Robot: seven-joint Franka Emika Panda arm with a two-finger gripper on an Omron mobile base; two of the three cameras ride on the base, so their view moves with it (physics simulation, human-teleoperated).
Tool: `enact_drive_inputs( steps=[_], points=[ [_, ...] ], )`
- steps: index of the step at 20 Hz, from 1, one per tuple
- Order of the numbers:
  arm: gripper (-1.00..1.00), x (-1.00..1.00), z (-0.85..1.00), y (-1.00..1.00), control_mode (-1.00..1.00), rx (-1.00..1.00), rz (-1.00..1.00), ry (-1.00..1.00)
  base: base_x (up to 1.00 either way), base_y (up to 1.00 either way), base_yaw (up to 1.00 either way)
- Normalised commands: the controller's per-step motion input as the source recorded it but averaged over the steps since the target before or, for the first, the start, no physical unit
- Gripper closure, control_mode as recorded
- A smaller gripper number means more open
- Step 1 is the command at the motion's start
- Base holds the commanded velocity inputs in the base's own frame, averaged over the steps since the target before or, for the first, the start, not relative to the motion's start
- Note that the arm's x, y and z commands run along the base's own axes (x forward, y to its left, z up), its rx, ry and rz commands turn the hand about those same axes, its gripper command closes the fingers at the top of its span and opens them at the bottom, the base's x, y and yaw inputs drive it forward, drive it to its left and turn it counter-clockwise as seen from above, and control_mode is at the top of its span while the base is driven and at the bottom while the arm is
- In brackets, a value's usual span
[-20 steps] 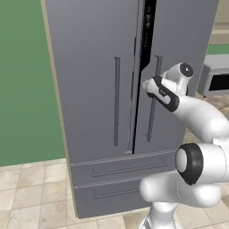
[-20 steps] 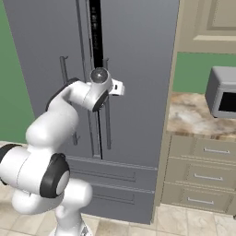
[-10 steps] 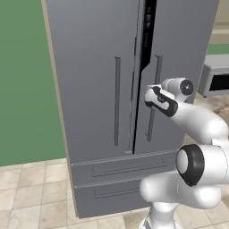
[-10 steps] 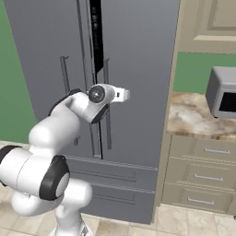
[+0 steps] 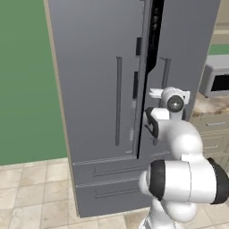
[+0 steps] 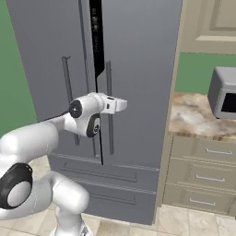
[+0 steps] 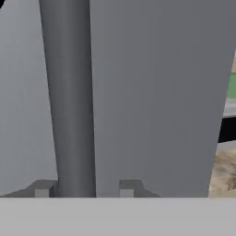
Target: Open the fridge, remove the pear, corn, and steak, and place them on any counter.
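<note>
The dark grey fridge [image 5: 89, 67] [image 6: 138, 69] stands with its right door barely open, so the pear, corn and steak are hidden. My gripper [image 5: 151, 124] [image 6: 95, 126] is at mid height on the right door's vertical bar handle [image 5: 166, 71] [image 6: 109, 83]. In the hand view the handle [image 7: 69, 92] rises between my fingertips, and my gripper [image 7: 85, 188] straddles it. One fingertip [image 7: 44, 189] sits against the bar; the other stands a narrow gap off it. The beige-brown counter [image 6: 198, 115] [image 5: 210, 105] lies right of the fridge.
A grey microwave [image 6: 223, 94] [image 5: 217, 80] stands on the counter, over beige drawers [image 6: 207, 177] with bar handles. Two fridge drawers [image 5: 107, 179] run below the doors. A green wall [image 5: 22, 89] is at the left, tiled floor [image 5: 27, 197] below.
The hand has rolled and settled onto the right door handle, and the jaws have narrowed from wide open to close around the bar. The right door has just begun to open.
</note>
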Motion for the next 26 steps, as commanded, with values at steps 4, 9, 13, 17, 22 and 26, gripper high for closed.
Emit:
enact_drive_inputs(
  steps=[4,9,13,17,22,26],
  points=[
    [1.0,-1.0,0.0,-1.0,-1.0,0.1,-0.07,-0.05,0.0,0.0,0.0],
    [1.0,-1.0,0.0,-1.0,-1.0,0.11,0.0,-0.11,0.0,0.0,0.0],
    [1.0,-1.0,0.0,-1.0,-1.0,0.14,0.0,-0.09,0.0,0.0,0.0],
    [-1.0,-1.0,0.02,-0.93,-1.0,0.16,0.0,-0.08,0.0,0.0,0.0],
    [-1.0,-1.0,0.21,-0.1,-1.0,0.09,0.0,-0.14,0.0,0.0,0.0],
    [-1.0,-1.0,0.22,0.68,-1.0,0.0,0.0,-0.08,0.0,0.0,0.0]
  ],
)
